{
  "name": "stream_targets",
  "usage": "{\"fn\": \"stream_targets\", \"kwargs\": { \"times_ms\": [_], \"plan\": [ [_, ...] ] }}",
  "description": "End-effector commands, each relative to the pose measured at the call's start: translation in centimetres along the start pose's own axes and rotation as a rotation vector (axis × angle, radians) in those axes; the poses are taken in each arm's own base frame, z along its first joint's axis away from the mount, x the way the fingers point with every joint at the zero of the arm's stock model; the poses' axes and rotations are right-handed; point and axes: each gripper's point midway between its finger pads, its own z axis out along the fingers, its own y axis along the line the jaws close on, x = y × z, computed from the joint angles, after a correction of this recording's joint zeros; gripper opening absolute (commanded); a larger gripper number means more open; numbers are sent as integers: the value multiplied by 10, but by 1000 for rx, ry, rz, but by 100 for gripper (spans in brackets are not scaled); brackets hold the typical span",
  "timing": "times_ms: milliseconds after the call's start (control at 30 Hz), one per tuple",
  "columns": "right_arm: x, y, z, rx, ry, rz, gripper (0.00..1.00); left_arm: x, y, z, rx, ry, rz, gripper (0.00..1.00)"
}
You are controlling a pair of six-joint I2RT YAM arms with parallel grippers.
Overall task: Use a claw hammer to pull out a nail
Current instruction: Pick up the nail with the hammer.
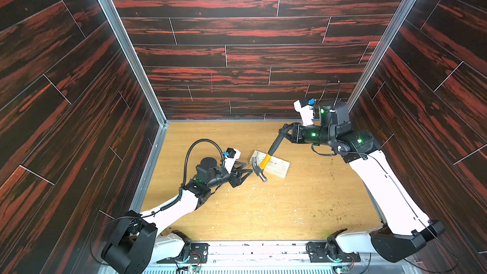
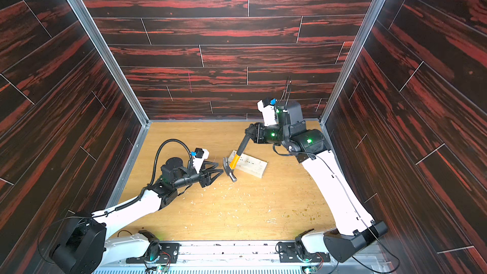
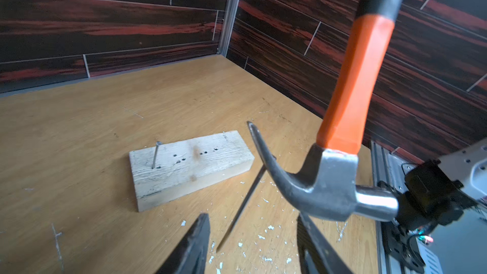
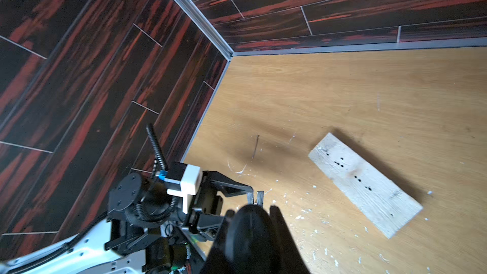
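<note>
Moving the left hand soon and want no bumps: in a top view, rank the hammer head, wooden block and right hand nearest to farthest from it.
1. Hammer head, just right of the left hand's fingertips.
2. Wooden block, lying just beyond the hammer head.
3. Right hand, farther back and right, gripping the hammer handle.

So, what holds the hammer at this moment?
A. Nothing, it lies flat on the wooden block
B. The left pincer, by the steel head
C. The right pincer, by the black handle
C: in a top view the right pincer is shut on the black handle of the hammer, and the left pincer stands open near the head.
</note>
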Motion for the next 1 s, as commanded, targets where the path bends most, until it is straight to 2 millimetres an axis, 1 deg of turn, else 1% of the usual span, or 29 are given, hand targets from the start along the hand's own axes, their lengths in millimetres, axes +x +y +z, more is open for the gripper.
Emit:
{"fn": "stream_targets", "kwargs": {
  "times_ms": [0,100,200,267,300,400,500,533,567,667,700,733,833,933,967],
  "plan": [
    [-14,37,-18,-162,-53,-10,0,-9,-8,0,36,-6,61,54],
    [-10,39,-17,-179,-41,-11,0,-9,-2,1,3,-2,63,53],
    [-7,38,-15,-184,-27,-10,0,-9,0,3,-3,6,67,49],
    [-6,38,-13,-188,-22,-11,0,-10,1,4,-3,8,64,44],
    [-6,36,-12,-182,-21,-11,0,-10,1,4,-2,7,64,41],
    [-5,28,-9,-146,-22,-8,0,-11,1,3,-9,-2,60,22],
    [-4,21,-7,-113,-26,-9,0,-12,2,1,-18,-12,58,9],
    [-3,19,-6,-105,-27,-9,0,-12,3,1,-23,-16,58,7],
    [-3,18,-6,-98,-28,-9,0,-12,3,1,-28,-18,58,6],
    [-1,13,-5,-81,-24,-10,0,-14,7,1,-46,-25,45,0],
    [1,13,-4,-80,-20,-10,0,-15,8,1,-57,-31,39,0],
    [1,5,-3,-43,-29,-8,0,-15,10,1,-68,-38,31,0],
    [6,0,0,-31,-13,-5,0,-17,15,2,-89,-42,15,0],
    [13,-6,3,-18,-9,11,0,-17,29,4,-161,-29,-28,0],
    [16,-9,3,-12,-9,15,0,-17,38,3,-207,-30,-50,0]
  ]
}}
